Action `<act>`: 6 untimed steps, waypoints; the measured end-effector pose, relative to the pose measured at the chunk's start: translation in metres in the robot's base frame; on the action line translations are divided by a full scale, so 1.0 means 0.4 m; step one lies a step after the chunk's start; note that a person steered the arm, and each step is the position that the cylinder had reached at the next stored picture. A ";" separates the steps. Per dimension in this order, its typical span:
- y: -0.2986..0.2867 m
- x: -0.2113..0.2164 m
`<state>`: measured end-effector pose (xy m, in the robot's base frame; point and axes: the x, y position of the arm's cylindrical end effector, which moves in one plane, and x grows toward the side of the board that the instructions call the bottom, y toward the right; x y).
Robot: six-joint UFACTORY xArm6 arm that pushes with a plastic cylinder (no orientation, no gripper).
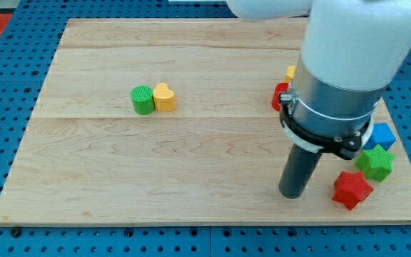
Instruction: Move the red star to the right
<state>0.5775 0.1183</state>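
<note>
We work over a wooden board (191,143) lying on a blue pegboard surface (6,78); no container is on it, only loose blocks. Our arm (348,64), a white and grey body with a black ring, fills the view's upper right and hides part of the board behind it. Below it hangs the dark rod, and my tip (292,194) rests on the board near the view's bottom right. We have no gripper, so nothing opens, closes or is held.

The red star (352,189) lies near the board's bottom right corner, just to the view's right of my tip, with a gap between them. The green star (375,163) sits just above it, close by or touching. A blue block (383,134) shows above that, partly covered by our arm. At the arm's left edge peek a red block (280,96) and a yellow block (290,72), shapes unclear.

Well apart, left of centre, a green cylinder (143,99) touches a yellow heart (165,97).
</note>
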 end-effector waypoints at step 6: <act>0.219 0.009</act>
